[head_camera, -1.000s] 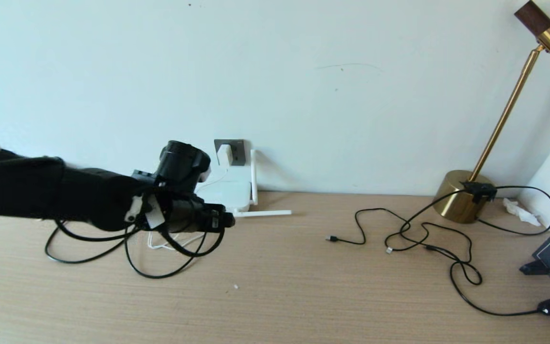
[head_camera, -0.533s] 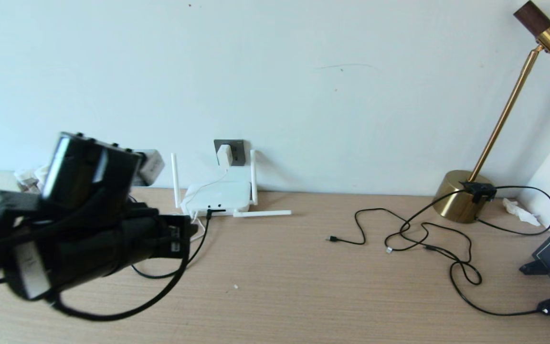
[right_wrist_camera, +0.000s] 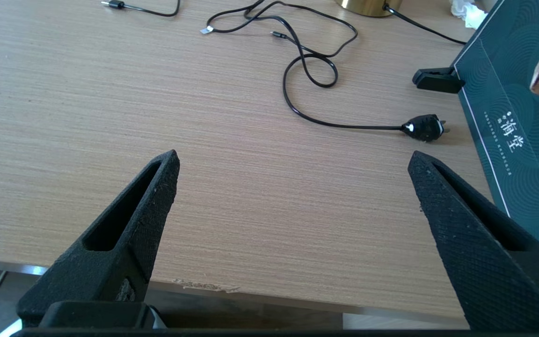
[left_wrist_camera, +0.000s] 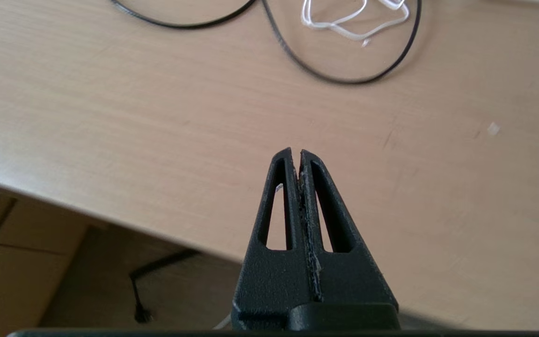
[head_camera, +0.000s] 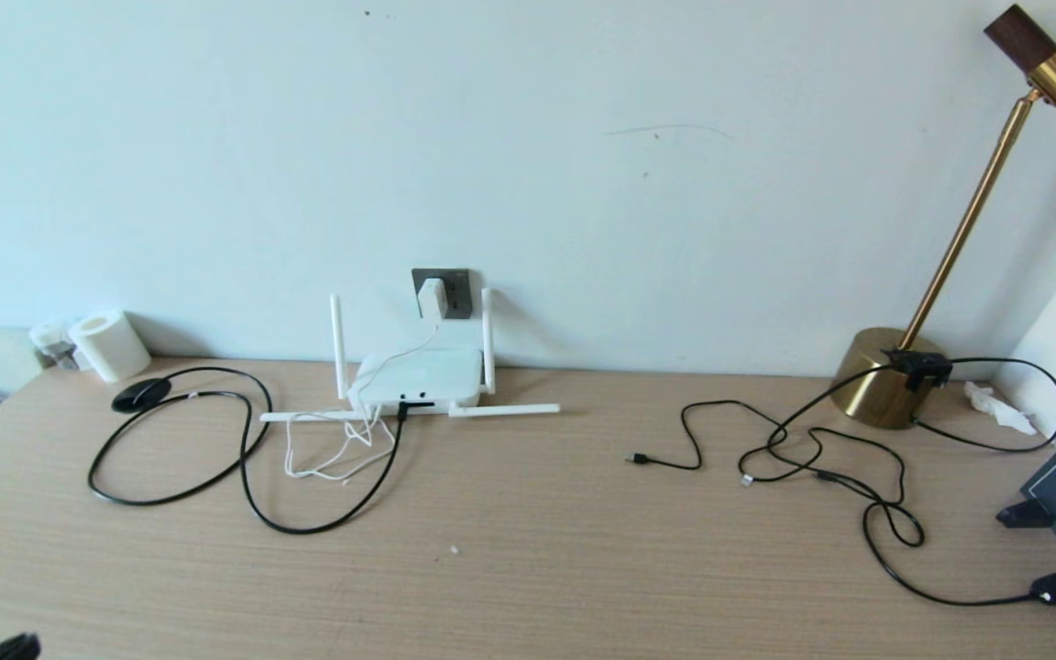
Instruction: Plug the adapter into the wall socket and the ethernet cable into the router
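Pulling clear of the router (head_camera: 418,378), the left pincer (left_wrist_camera: 296,154) now hangs clenched and empty over the table (head_camera: 583,550) edge. The ethernet cable (head_camera: 372,486) sits in the router's six-o'clock edge, the adapter (head_camera: 432,298) in the wall socket (head_camera: 455,286) at twelve; both jobs look finished. The right pincer (right_wrist_camera: 293,161) gapes idle.

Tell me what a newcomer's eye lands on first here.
The white router against the wall, its adapter seated in the grey wall socket and the black ethernet cable looping from its front edge. At far right, a brass lamp beside loose black cables.
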